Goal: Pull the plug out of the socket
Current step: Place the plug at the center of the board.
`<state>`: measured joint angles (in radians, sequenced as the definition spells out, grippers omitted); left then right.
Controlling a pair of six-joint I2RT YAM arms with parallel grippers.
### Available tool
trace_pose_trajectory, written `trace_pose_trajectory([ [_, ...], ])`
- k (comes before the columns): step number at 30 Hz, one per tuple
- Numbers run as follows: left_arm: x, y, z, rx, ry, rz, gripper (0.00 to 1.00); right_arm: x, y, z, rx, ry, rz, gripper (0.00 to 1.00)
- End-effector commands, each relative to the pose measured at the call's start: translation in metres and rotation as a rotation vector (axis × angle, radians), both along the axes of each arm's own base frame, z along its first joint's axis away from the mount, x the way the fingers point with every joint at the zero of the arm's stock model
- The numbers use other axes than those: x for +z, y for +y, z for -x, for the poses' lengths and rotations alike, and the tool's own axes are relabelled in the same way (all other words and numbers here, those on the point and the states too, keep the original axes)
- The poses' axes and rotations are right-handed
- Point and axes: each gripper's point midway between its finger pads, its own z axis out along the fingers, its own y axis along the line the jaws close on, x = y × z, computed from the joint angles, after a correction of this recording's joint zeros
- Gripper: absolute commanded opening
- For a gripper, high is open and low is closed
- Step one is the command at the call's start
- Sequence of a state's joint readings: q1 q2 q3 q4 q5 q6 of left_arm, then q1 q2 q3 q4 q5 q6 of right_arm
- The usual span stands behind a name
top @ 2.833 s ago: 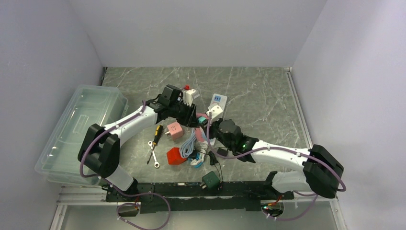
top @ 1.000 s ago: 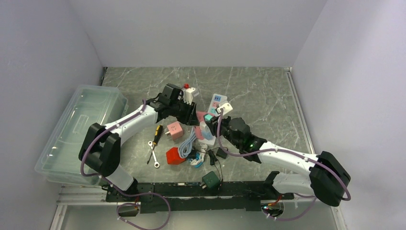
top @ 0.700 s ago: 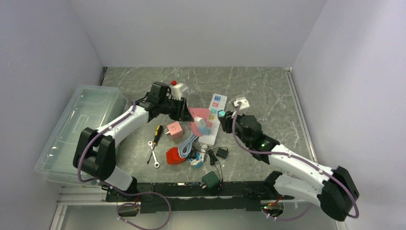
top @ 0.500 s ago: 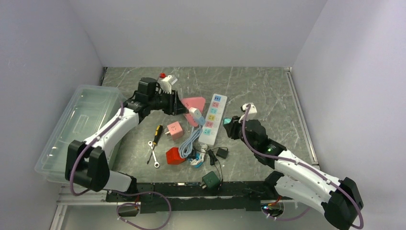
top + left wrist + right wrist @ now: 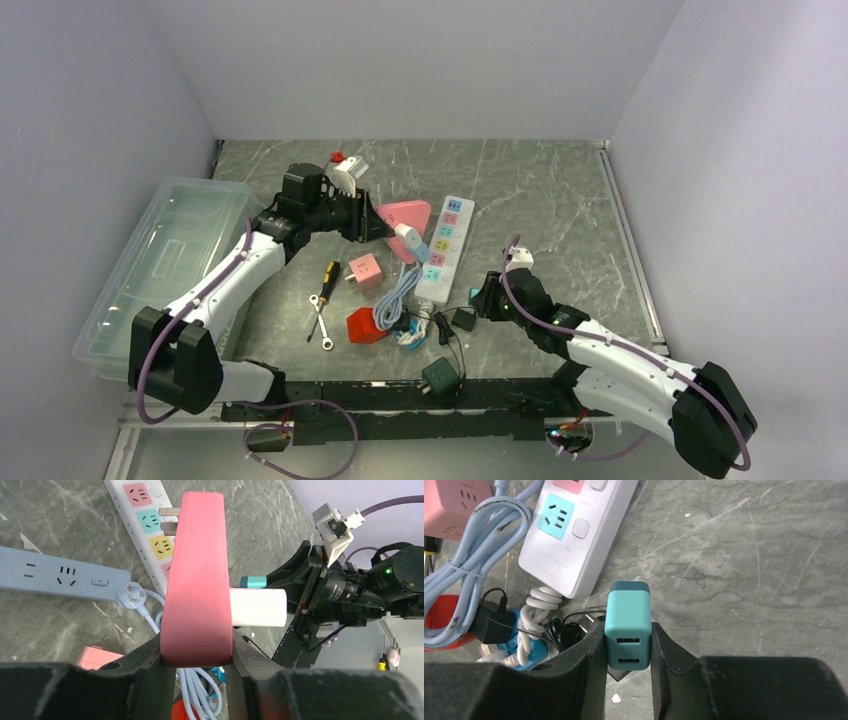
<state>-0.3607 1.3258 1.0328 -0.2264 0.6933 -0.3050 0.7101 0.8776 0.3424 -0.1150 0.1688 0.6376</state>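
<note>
My left gripper (image 5: pixel 362 218) is shut on a pink wedge-shaped socket (image 5: pixel 402 216), held above the table; in the left wrist view the socket (image 5: pixel 197 580) fills the space between the jaws of the left gripper (image 5: pixel 197 655). A white plug (image 5: pixel 257 607) sticks out of its right face, and two metal prongs (image 5: pixel 169 520) show at its far end. My right gripper (image 5: pixel 481 297) sits low at the near right, apart from the socket. It is shut on a teal USB plug (image 5: pixel 627 625), which the jaws of the right gripper (image 5: pixel 626 650) squeeze on both sides.
A white power strip (image 5: pixel 445 250) lies mid-table beside a coiled blue cable (image 5: pixel 395 300). A pink cube (image 5: pixel 365 271), screwdriver (image 5: pixel 325 280), wrench (image 5: pixel 320 325), red piece (image 5: pixel 367 325), black adapter (image 5: pixel 463 320) and green cube (image 5: pixel 440 377) lie nearby. A clear bin (image 5: pixel 170 270) stands left.
The right arm has drawn back toward the near right with the teal plug, away from the pink socket. The left arm has swung left and back, carrying the socket with it.
</note>
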Motion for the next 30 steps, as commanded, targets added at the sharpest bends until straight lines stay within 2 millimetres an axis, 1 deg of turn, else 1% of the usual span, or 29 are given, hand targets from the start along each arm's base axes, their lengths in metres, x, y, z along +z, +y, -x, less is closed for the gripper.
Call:
trace_pose_trajectory([
  [1,0.024,-0.005,-0.002,-0.018,-0.084,0.045,0.00,0.003,0.009,-0.008,-0.016,-0.008,-0.064,0.16],
  [4,0.025,-0.004,-0.002,-0.014,-0.093,0.039,0.00,-0.007,0.007,-0.009,-0.038,0.024,-0.042,0.29],
  [8,0.026,-0.004,-0.001,-0.013,-0.103,0.030,0.00,-0.010,0.007,-0.011,-0.048,0.040,-0.035,0.47],
  [9,0.026,-0.004,0.000,-0.014,-0.103,0.029,0.00,-0.009,0.007,-0.011,-0.048,0.036,-0.034,0.54],
  [10,0.026,-0.005,0.000,-0.017,-0.103,0.029,0.00,-0.007,0.006,-0.012,-0.048,0.029,-0.032,0.58],
  [13,0.024,-0.005,0.000,-0.019,-0.098,0.027,0.00,0.004,0.008,-0.015,-0.008,-0.021,-0.023,0.66],
  [15,0.023,-0.006,0.000,-0.020,-0.096,0.025,0.00,0.017,0.014,-0.016,0.055,-0.073,-0.028,0.70],
  [18,0.021,-0.006,0.000,-0.018,-0.097,0.019,0.00,0.042,0.019,-0.021,0.132,-0.160,-0.002,0.72],
  [21,0.019,-0.006,-0.002,-0.016,-0.093,0.011,0.00,0.068,0.019,-0.033,0.163,-0.255,0.053,0.73],
  [23,0.017,-0.006,-0.003,-0.014,-0.090,0.006,0.00,0.089,0.022,-0.043,0.184,-0.336,0.077,0.80],
  [24,0.015,-0.006,-0.003,-0.013,-0.088,0.003,0.00,0.094,0.023,-0.046,0.197,-0.360,0.091,0.80],
  [25,0.014,-0.006,-0.003,-0.014,-0.085,0.000,0.00,0.109,0.028,-0.053,0.204,-0.412,0.081,0.80],
  [26,0.012,-0.006,-0.003,-0.015,-0.080,-0.002,0.00,0.118,0.031,-0.057,0.212,-0.440,0.079,0.80],
  [28,0.009,-0.007,-0.004,-0.017,-0.074,-0.005,0.00,0.131,0.039,-0.065,0.224,-0.479,0.070,0.79],
  [30,0.005,-0.009,-0.005,-0.021,-0.065,-0.013,0.00,0.142,0.053,-0.067,0.277,-0.518,0.034,0.77],
])
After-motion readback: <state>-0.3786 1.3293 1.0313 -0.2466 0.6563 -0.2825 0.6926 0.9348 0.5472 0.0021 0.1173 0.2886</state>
